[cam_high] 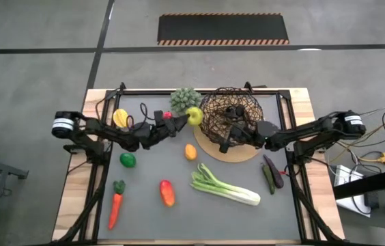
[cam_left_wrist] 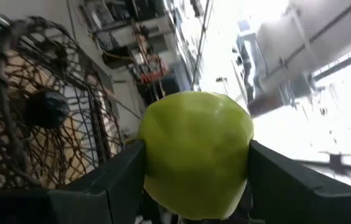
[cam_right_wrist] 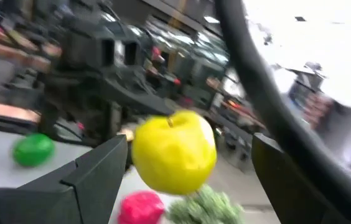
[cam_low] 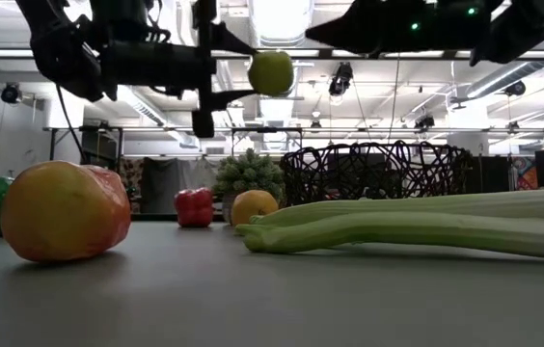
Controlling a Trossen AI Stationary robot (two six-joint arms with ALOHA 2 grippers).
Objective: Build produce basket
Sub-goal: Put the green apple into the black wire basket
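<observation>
A yellow-green apple hangs high above the table, just left of the dark wire basket, with my left gripper shut on it. The basket stands on a round tan mat. My right gripper reaches in from the right over the basket. It is open and points at the apple, which shows beyond its fingertips. A black cable crosses close in front of its camera. Other produce lies on the grey table top. My left gripper pinches the apple by two opposite sides between its two fingers. The low view shows the free ends of the fingers on it. The fingers come about level from the table's left. The apple is lifted clear, well above the table.
On the table lie a leek stalk, a carrot, a red-orange piece, an orange piece, a green one, a yellow one, a green leafy cluster and dark purple pieces.
</observation>
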